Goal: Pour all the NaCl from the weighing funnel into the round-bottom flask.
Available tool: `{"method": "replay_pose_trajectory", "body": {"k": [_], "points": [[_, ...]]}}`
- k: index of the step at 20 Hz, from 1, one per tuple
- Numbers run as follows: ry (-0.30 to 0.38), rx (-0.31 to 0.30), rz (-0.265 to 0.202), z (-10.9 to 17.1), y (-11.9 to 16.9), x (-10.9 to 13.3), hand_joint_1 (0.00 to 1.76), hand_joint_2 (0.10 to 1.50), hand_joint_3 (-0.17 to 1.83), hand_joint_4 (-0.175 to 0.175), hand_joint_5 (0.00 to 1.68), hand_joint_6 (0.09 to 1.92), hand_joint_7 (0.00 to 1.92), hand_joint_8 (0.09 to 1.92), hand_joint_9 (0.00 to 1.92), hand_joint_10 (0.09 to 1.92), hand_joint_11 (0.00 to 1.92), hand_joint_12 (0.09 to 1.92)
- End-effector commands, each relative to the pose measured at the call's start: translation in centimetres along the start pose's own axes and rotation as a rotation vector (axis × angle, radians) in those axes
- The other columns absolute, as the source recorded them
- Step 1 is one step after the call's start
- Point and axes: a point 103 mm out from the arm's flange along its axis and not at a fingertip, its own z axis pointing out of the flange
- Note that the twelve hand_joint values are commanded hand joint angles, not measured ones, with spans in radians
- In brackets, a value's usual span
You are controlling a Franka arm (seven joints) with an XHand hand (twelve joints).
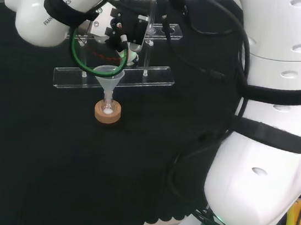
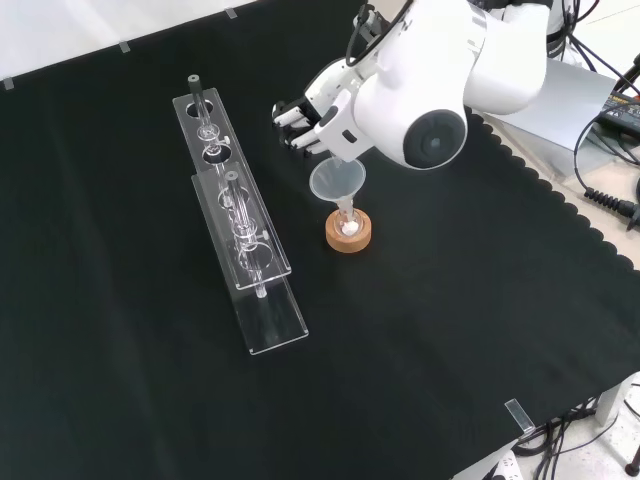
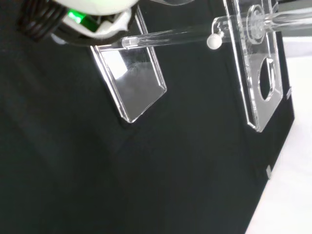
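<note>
Black cloth (image 2: 450, 330), clear rack (image 2: 240, 230) beside flask (image 2: 348, 228).

Hand (image 2: 300, 120) hovered just above a clear funnel (image 2: 337, 182) seated in a flask (image 2: 348, 226) on a cork ring (image 2: 349, 240); clear rack (image 2: 245, 290) stood to the left.

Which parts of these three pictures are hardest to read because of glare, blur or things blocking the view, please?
Head view: the arm's white link blocks the right side. Front view: the clear rack nearly vanishes against the black cloth. Wrist view: glare whitens the acrylic plate, with a blurred white part at the top.
</note>
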Motion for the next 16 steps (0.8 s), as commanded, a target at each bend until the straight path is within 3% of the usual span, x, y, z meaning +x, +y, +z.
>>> {"method": "replay_pose_trajectory", "body": {"k": [1, 16], "points": [[-0.034, -0.027, 0.001, -0.59, -0.1, 0.09, 1.1, 0.66, 0.72, 0.175, 1.19, 0.85, 0.62, 0.65, 1.01, 0.38, 0.7, 1.12], [-0.088, -0.025, 0.019, -1.42, 0.12, 0.25, 1.1, 0.66, 0.72, 0.175, 1.19, 0.85, 0.62, 0.65, 1.01, 0.39, 0.69, 1.12]]}}
